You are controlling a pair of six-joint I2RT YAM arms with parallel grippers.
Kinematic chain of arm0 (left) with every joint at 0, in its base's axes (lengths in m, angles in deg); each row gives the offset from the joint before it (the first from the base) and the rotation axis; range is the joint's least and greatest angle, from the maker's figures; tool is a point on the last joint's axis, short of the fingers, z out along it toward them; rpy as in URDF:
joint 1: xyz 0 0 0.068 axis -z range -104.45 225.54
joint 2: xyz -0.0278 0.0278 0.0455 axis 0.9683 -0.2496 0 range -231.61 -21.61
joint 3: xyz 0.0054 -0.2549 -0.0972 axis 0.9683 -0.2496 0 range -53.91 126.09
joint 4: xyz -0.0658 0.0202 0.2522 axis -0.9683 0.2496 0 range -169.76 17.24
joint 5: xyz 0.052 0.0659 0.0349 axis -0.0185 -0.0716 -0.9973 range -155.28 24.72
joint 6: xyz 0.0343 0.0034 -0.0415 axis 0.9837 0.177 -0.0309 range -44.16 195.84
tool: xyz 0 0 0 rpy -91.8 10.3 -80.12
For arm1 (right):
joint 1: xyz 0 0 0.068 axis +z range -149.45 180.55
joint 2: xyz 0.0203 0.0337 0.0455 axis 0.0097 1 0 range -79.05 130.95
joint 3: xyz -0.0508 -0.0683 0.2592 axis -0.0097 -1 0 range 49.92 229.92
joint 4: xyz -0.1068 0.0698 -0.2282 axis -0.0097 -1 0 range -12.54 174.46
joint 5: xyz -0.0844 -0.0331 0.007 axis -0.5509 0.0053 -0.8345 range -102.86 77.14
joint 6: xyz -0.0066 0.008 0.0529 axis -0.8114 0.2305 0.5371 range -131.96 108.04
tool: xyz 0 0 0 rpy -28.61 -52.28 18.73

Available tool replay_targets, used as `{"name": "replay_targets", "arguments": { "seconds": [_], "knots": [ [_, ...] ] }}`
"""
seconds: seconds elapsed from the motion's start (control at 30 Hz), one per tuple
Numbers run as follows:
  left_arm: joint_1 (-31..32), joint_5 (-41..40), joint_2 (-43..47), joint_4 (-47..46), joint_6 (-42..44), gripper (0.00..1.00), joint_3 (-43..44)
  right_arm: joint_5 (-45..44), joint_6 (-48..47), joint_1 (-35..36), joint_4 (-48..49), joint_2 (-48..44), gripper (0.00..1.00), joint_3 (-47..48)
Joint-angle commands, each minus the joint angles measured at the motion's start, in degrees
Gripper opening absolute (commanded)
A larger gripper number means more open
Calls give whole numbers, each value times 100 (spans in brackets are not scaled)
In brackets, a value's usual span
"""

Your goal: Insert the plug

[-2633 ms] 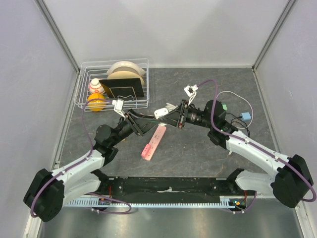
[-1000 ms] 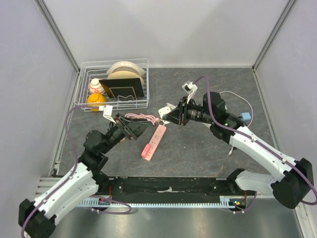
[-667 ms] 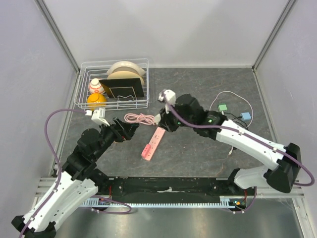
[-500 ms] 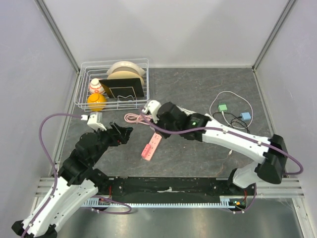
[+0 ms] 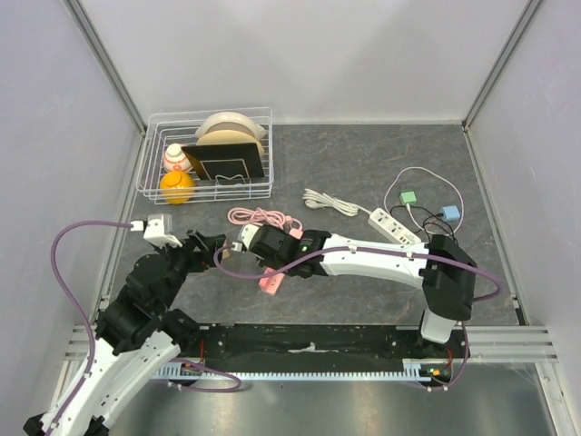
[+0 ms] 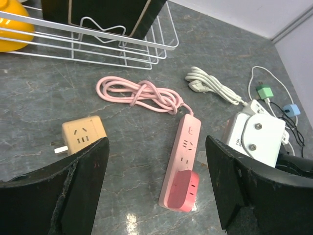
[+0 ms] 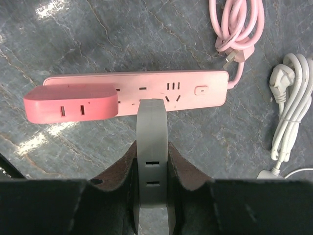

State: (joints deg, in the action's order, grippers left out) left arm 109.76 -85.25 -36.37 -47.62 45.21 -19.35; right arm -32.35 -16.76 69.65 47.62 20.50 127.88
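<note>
My right gripper (image 7: 151, 172) clamped on the grey plug (image 7: 151, 132), I square it over the pink strip (image 7: 205, 91) before pressing.

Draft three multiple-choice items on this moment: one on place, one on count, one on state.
1. In the left wrist view, the tan cube adapter lies: A left of the pink power strip, apart from it; B touching its right side; C plugged into it.
2. Power strips in sight: A one; B three; C two.
3. The right claw is: A open and empty; B shut on a grey plug; C out of view.
Answers: 1 A, a clear gap separates them; 2 C, the pink one and a white power strip; 3 B, it pinches the plug above the pink strip.
</note>
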Motion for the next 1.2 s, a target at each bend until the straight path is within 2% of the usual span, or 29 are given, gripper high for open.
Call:
{"name": "replay_targets", "arguments": {
  "seconds": [0.0,0.37,1.17],
  "knots": [
    [6,-420,122,99,181,86,199,-407,-188,77,361,178,0,141],
    [6,-1299,650,433,-153,86,208,-363,-241,68,819,539,0,80],
    [6,-1238,562,442,-224,86,191,-337,-171,-98,1311,548,0,-412]
  ]
}}
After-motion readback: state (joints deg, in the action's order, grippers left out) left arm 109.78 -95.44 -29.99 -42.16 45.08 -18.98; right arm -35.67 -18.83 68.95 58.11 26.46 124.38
